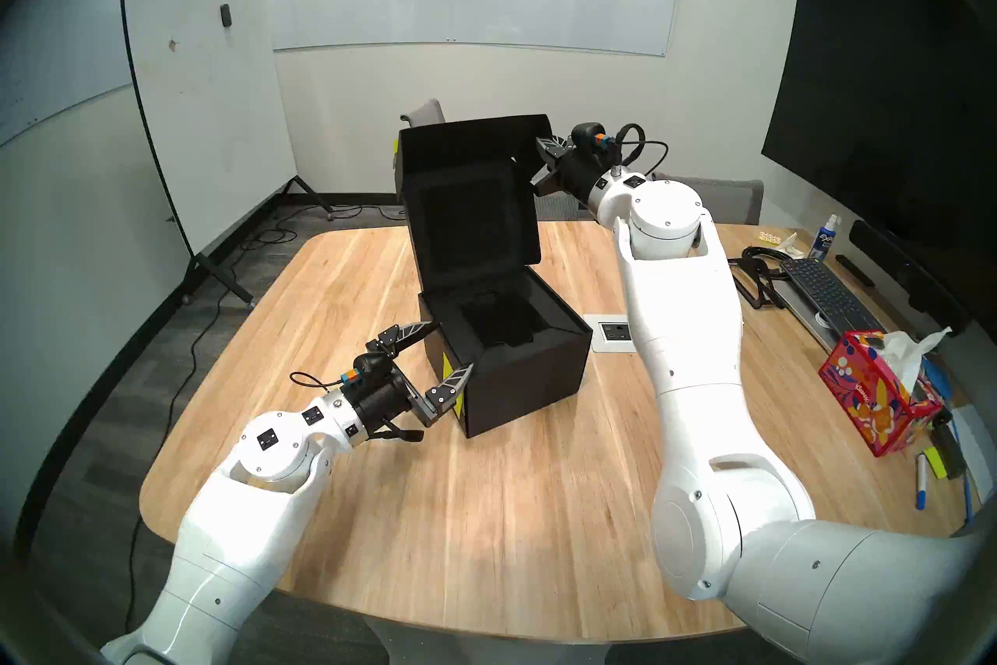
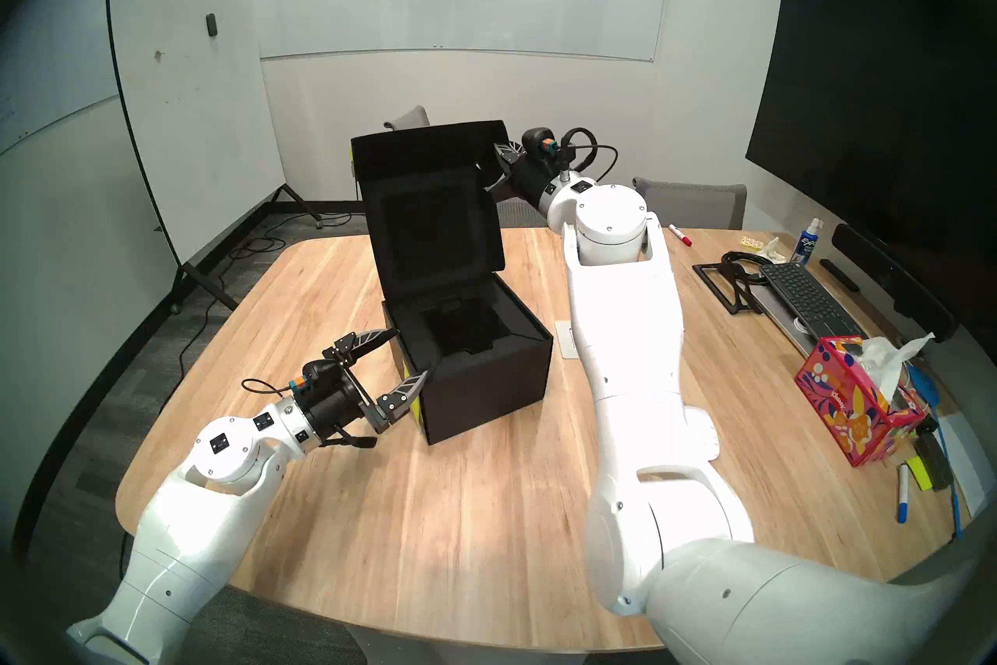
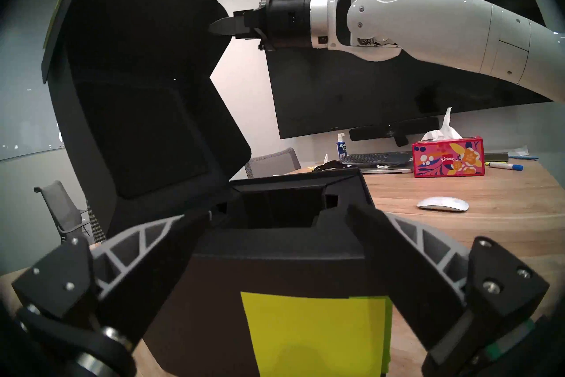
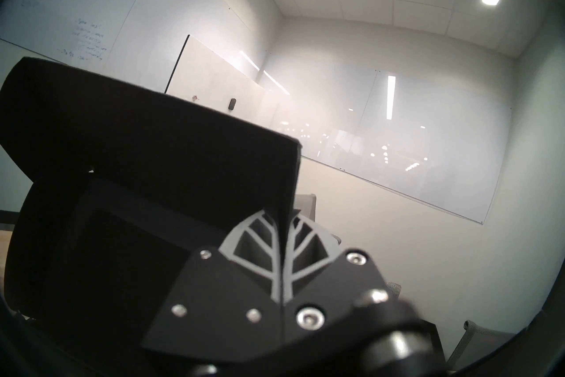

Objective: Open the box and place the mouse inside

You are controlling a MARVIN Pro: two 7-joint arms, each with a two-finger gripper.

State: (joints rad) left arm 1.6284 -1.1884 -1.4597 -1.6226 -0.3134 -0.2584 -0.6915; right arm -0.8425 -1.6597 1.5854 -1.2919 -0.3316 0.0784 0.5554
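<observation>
The black box (image 1: 531, 380) stands mid-table with its lid (image 1: 475, 210) raised nearly upright and the dark insert well exposed. My right gripper (image 4: 282, 232) is shut on the lid's right edge flap, high behind the box (image 3: 275, 272). Low on the box's left, my left gripper (image 1: 450, 351) stands wide open, its fingertips at the two top corners of the left face with the yellow sticky note (image 3: 315, 333). Contact there is unclear. The white mouse (image 3: 442, 203) lies on the table to the right of the box. My right arm hides it in the left head view and partly in the right one.
A red floral tissue box (image 1: 874, 394), a keyboard (image 1: 825, 291), markers (image 1: 921, 483) and a spray bottle (image 1: 825, 237) crowd the table's right side. A power outlet plate (image 1: 612, 332) sits flush beside the box. A rolling whiteboard (image 1: 205, 97) stands far left, chairs behind.
</observation>
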